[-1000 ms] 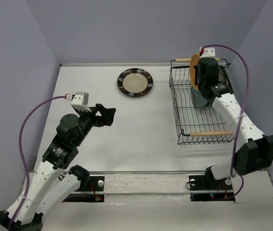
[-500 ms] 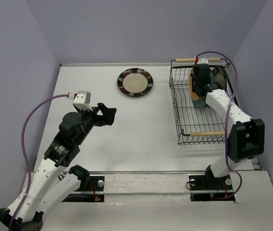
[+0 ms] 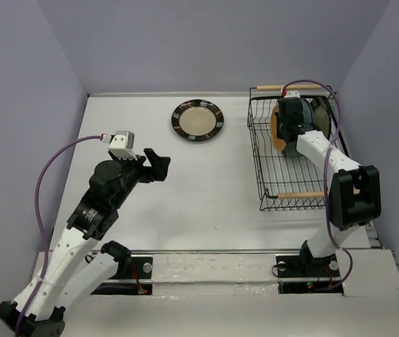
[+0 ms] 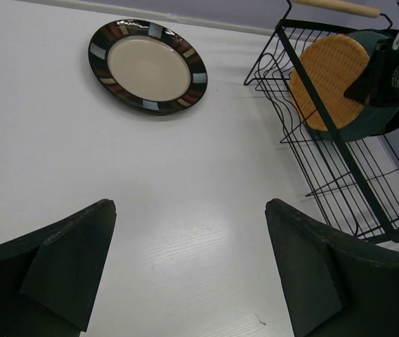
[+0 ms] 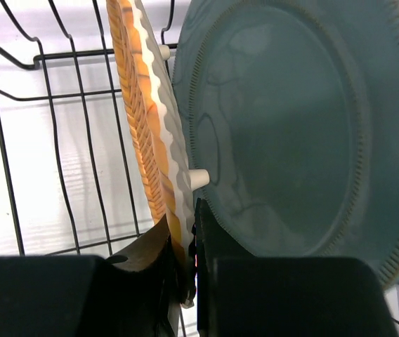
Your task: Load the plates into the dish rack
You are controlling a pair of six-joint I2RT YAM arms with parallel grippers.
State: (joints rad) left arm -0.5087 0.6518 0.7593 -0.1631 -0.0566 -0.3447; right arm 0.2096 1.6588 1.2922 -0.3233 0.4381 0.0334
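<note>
Orange wicker plate [image 3: 275, 130] [image 4: 329, 81] [image 5: 140, 140]: on edge inside the dish rack [image 3: 277, 172], towards the rack's far end, near upright with a slight lean. Woven face turned left, towards the open table [image 3: 185, 203].

Right pincer [image 5: 185, 232] [image 3: 289, 123]: closed on the wicker plate's rim. In the wrist view the two dark fingers pinch the edge from either side, with almost no gap between them. The arm reaches into the rack from the near right.

Teal plate [image 5: 291, 140] [image 4: 368, 130]: also on edge in the rack, just beside the wicker plate on its right side and largely hidden behind it from the left wrist view. A white-tipped divider peg shows between the two plates. Cannot tell whether the plates touch.

Dish rack: black wire, at the far right of the table. Light wooden rod handle at its near end [image 3: 301, 194] and another at its far end [image 3: 270, 87].

Striped-rim plate [image 3: 197, 120] [image 4: 148, 65]: cream centre, dark banded rim, lying flat on the table at far centre, left of the rack and well apart from it.

Left pincer [image 4: 189, 210] [image 3: 159, 163]: jaws spread wide, gripping nothing. It hangs over bare table at left centre, pointing towards the striped-rim plate, near of it and not touching.
</note>
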